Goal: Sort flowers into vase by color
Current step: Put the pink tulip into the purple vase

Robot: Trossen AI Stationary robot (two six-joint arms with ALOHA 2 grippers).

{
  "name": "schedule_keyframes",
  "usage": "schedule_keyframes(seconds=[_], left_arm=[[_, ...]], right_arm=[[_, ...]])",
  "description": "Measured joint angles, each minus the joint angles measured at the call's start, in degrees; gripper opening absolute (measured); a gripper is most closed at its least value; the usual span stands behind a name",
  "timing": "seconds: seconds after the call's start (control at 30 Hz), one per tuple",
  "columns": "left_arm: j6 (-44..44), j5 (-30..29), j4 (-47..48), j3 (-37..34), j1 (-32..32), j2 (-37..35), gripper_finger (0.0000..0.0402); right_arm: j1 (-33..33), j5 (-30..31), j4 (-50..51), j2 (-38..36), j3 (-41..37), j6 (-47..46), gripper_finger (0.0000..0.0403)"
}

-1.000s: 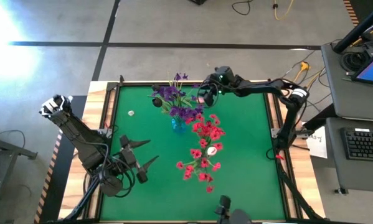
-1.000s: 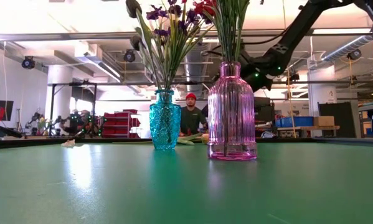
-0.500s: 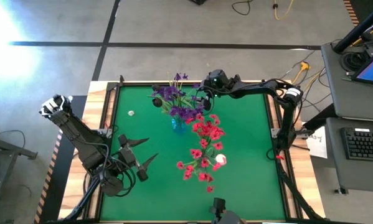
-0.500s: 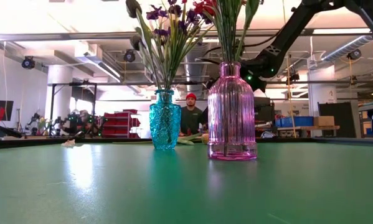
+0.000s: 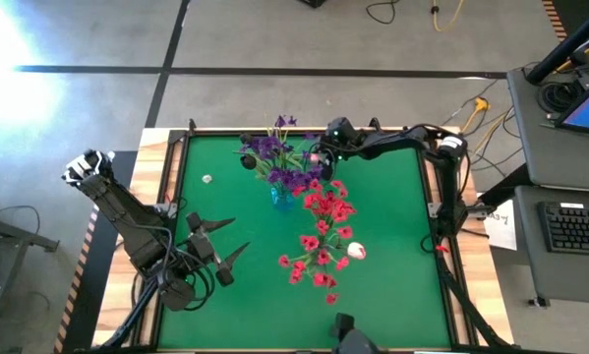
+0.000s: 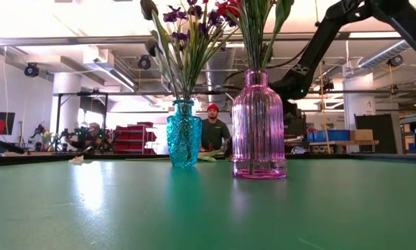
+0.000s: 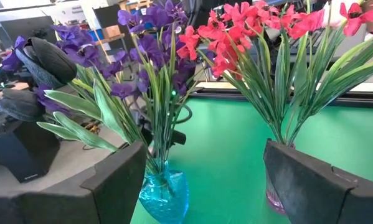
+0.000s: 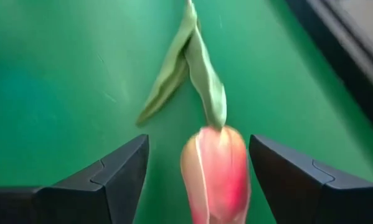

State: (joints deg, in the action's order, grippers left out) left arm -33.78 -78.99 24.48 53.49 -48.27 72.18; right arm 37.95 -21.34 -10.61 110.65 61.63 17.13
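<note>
Standing mid-table (image 5: 382,236): pink vase (image 6: 258,125) of red flowers (image 5: 325,211) beside blue vase (image 6: 184,133) of purple flowers (image 5: 279,157), blocking the low view of the far edge. Lying flat there, in the right wrist view: tulip bud (image 8: 215,171) between the spread fingers (image 8: 111,177) of the outstretched right gripper (image 5: 321,154), untouched. Waiting near the front-left corner, fingers apart: left gripper (image 5: 227,244).

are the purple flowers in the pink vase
No, in the low view the purple flowers stand in the blue vase; the pink vase holds other stems.
</note>
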Motion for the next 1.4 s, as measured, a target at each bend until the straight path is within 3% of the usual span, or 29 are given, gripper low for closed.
schedule_keyframes(seconds=[0.2, 0.6, 0.8, 1.0, 1.23, 1.4], left_arm=[[0.1, 0.0, 0.0, 0.0, 0.0, 0.0, 0.0307], [0.1, -0.1, 0.0, 0.0, 0.0, 0.0, 0.0307], [0.2, -0.1, 0.0, 0.0, 0.0, 0.0, 0.0307], [0.0, -0.1, 0.0, 0.0, 0.0, 0.0, 0.0307], [0.0, -0.1, 0.0, 0.0, 0.0, 0.0, 0.0307], [0.0, -0.1, -0.2, 0.0, 0.1, 0.0, 0.0307]], right_arm=[[0.0, 2.0, 0.3, 1.0, 0.0, 0.1, 0.0252], [0.1, 3.5, 3.8, 0.0, 0.0, 0.1, 0.0113], [0.1, 3.4, 11.1, -2.8, 0.0, 1.8, 0.0068], [0.4, 3.7, 20.7, -9.5, 0.0, 3.7, 0.0057], [0.6, 10.5, 36.4, -21.2, 0.0, 4.3, 0.0058], [0.5, 11.0, 47.9, -30.2, 0.0, -1.8, 0.0058]])
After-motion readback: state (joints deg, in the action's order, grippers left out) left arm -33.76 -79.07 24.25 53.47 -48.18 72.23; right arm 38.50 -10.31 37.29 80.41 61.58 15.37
